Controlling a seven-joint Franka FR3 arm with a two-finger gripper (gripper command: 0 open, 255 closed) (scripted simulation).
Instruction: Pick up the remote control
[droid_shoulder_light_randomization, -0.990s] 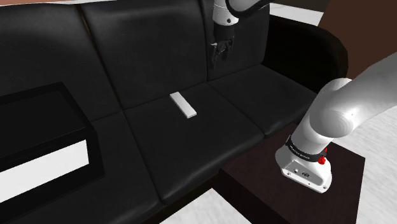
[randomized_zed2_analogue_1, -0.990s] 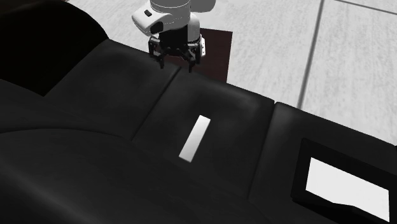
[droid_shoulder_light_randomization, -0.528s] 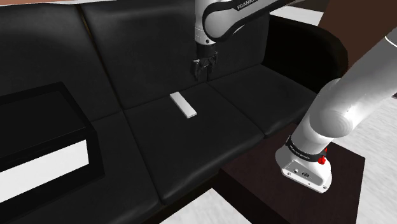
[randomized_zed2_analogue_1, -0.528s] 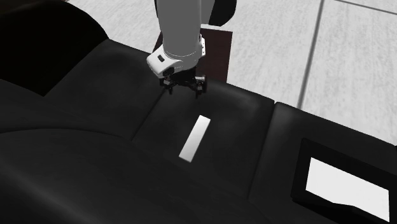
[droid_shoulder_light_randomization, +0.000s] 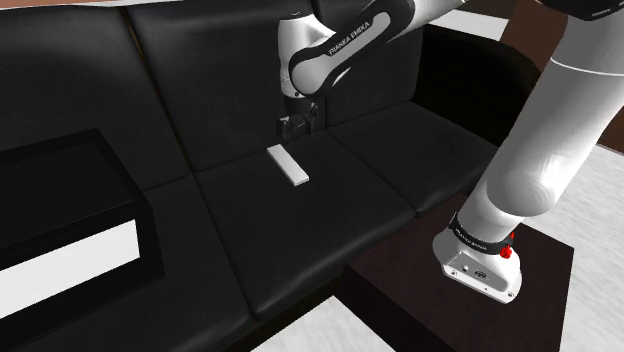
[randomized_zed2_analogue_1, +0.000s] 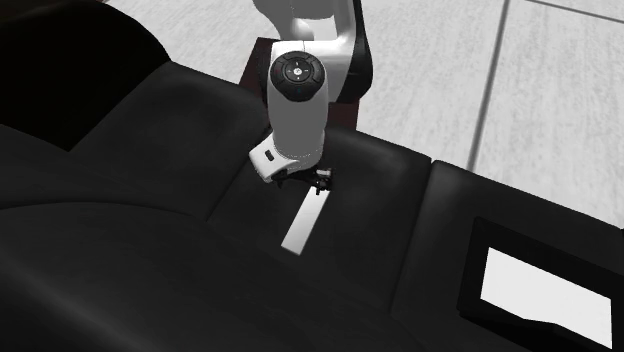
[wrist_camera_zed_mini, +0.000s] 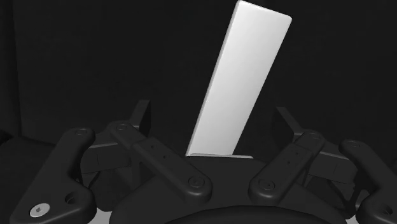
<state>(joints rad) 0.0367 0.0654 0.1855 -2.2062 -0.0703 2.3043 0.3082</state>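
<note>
Jaws: wide apart on my gripper (wrist_camera_zed_mini: 214, 121), with one black finger (wrist_camera_zed_mini: 143, 116) on each side of the target's near end and neither touching it.
Remote control: the white slab (wrist_camera_zed_mini: 245, 83) lies flat on the middle cushion of the black sofa (droid_shoulder_light_randomization: 330, 200). Its near end sits between my fingers and just below them, and the rest runs out ahead of me.
Why I hang here: I am poised above that end (the gripper (droid_shoulder_light_randomization: 297, 128) points down at the seat), so a straight drop should put a finger on each long side.
Long axis: it runs away from my palm, roughly square to the line between my fingers and leaning a little to one side. I judge that closing would pinch the narrow width.
Pointing: the far end heads toward the seat's front edge, and the near end is toward the backrest.
Why it lies so: it is flat and thin, so the soft cushion carries it fully.
Next move: I judge that I should descend and then close.
Risk: the slab is low, so my fingertips may dig into the cushion.
</note>
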